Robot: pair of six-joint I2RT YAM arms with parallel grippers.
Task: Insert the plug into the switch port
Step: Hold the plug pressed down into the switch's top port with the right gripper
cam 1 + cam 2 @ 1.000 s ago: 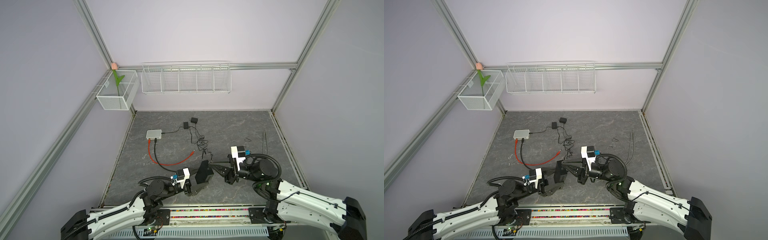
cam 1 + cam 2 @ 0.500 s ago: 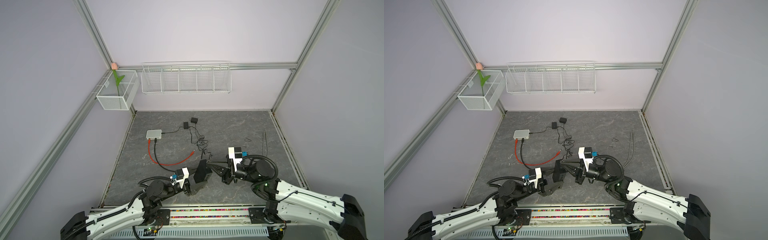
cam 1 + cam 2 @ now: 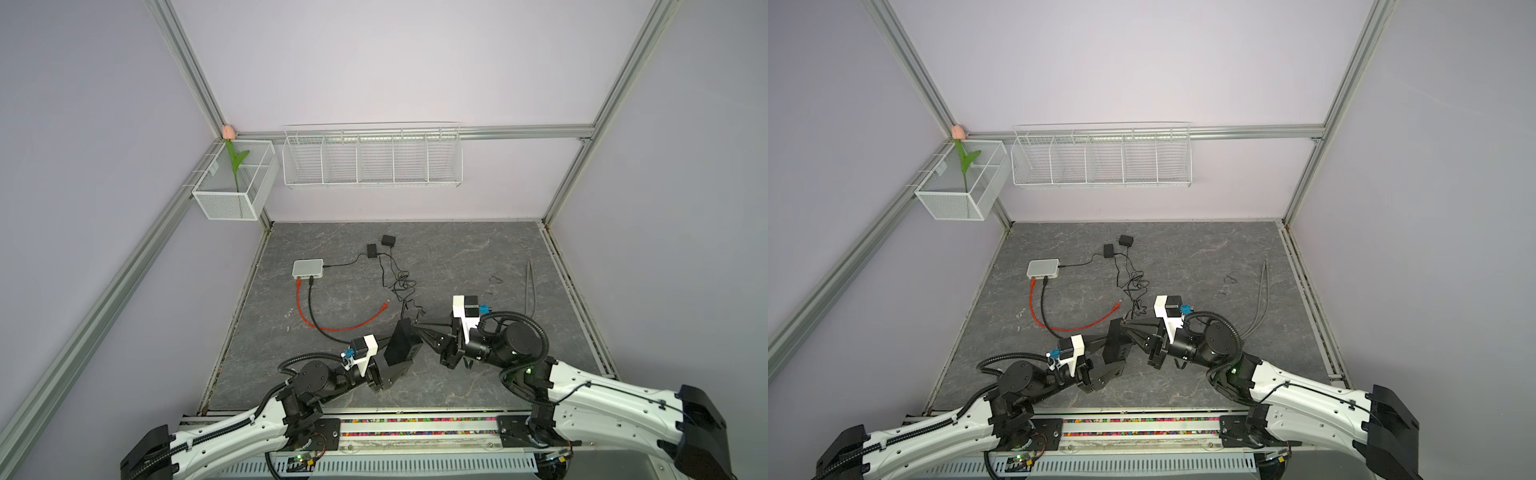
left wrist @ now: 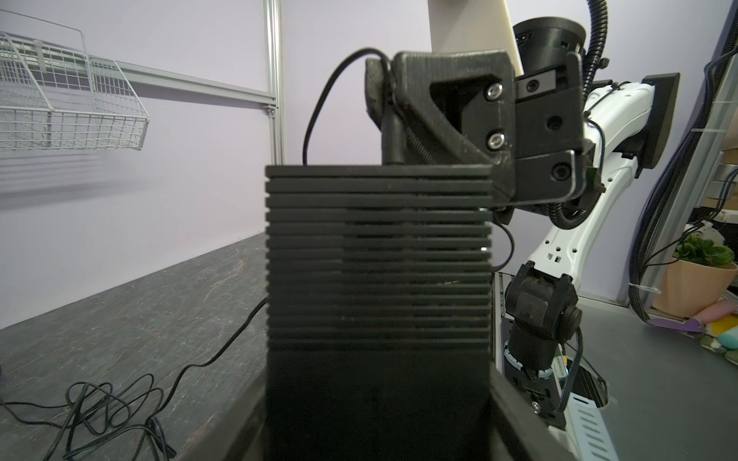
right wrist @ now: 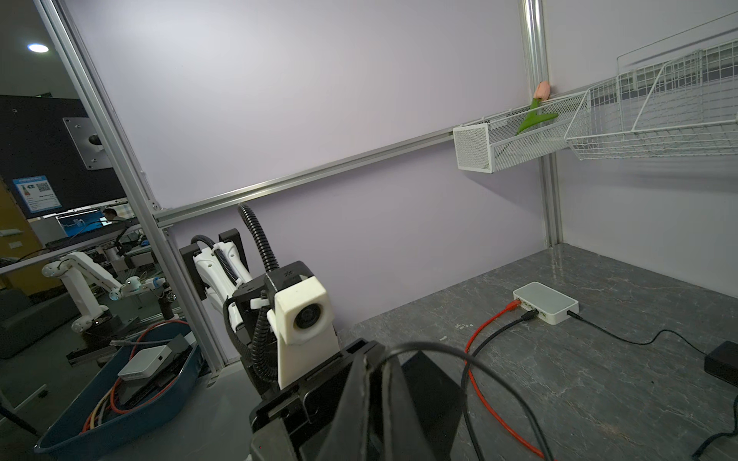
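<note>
The plug [image 4: 393, 137] sits pinched in the right gripper [image 4: 389, 99], whose jaws are clenched on its short black barrel. We see its lower end meeting the top edge of the black ribbed box [image 4: 377, 259]; we cannot tell whether it has entered a port. A thin black cable [image 4: 319, 99] arches out of the plug and drops behind the box.

The left gripper [image 3: 397, 357] grasps that box by its sides and holds it tilted above the gray stone-patterned table [image 3: 457, 257], near the front edge in both top views. The right gripper's tips touch its upper end.

Farther back on the table we find a white switch [image 3: 308, 268] with a red cable [image 3: 301, 307] and a black cable [image 3: 320, 320] plugged into its near side. Two small black adapters [image 3: 372, 250] lie near it, with tangled cord between them and the grippers. A thin gray cable [image 3: 528, 286] lies well apart, toward the right edge.

On the rear wall hangs a wire rack [image 3: 372, 158], and on the left wall a mesh basket [image 3: 237, 199] holding a tulip [image 3: 235, 162].
</note>
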